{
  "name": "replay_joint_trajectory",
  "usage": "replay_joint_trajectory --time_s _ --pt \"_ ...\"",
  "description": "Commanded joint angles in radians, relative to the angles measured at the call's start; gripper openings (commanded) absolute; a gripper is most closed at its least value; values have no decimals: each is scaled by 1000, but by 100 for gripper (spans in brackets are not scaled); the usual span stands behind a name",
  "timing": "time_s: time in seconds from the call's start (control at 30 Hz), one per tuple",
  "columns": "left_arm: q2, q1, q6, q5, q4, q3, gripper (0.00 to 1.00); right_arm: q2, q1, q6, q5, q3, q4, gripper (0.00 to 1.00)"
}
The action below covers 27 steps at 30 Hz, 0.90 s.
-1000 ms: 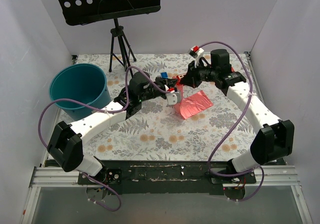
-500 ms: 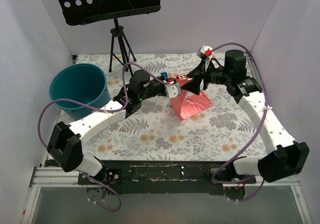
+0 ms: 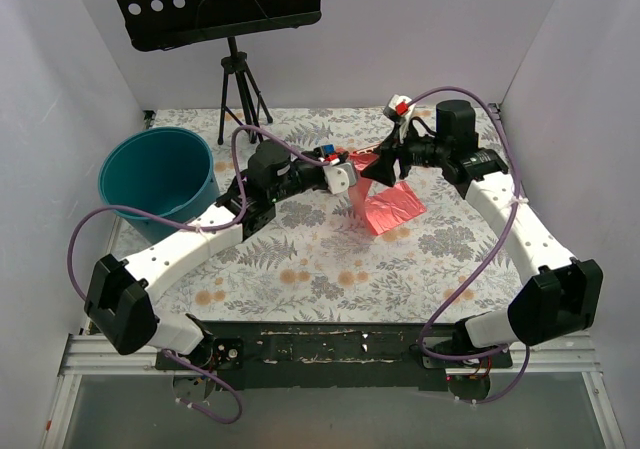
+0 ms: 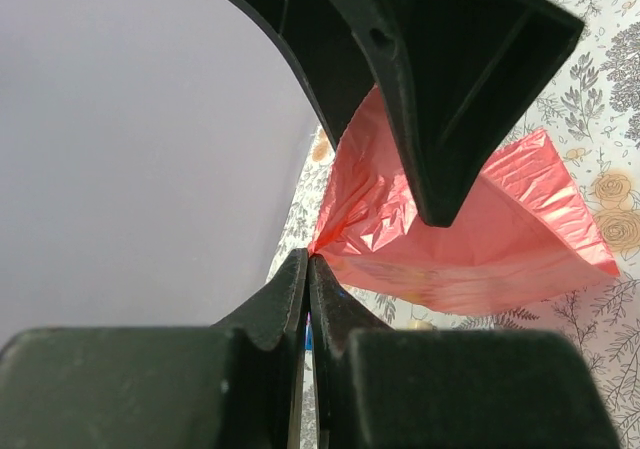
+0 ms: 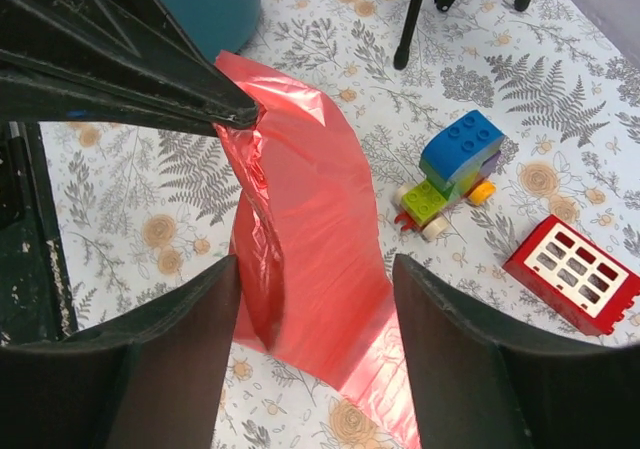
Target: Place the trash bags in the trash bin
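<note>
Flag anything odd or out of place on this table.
The trash bag hangs askew, pinched at one corner by the left hand, its lower end on the table. A toy block car and a red window block lie beside it.

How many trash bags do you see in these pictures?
1. The trash bag lies right of centre in the top view, one corner raised and pinched in the left gripper. The right gripper hangs open above it. A second bag folded inside it would be hidden.
</note>
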Motion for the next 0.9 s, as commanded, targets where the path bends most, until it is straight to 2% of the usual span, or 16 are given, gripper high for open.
replay_joint_trajectory --time_s 0.0,0.13,0.17,0.2,0.43,0.67,0.87 --pt "-55 0 -10 -7 1 -16 0 3 17 23 -32 19 63 63" --pt "-53 1 -16 1 8 -23 0 23 33 61 -72 37 86 29" --pt "-50 1 -16 4 8 -23 0 27 39 72 -84 47 89 17" --pt "-44 -1 -12 10 7 -21 0 32 48 78 -93 60 87 2" --pt "28 -4 74 51 37 10 0 78 117 104 -136 122 80 1" --pt "-23 -6 116 153 25 -19 0 152 77 9 -4 142 37 1" --pt "2 -4 172 108 -6 -27 0 126 98 104 -96 178 89 1"
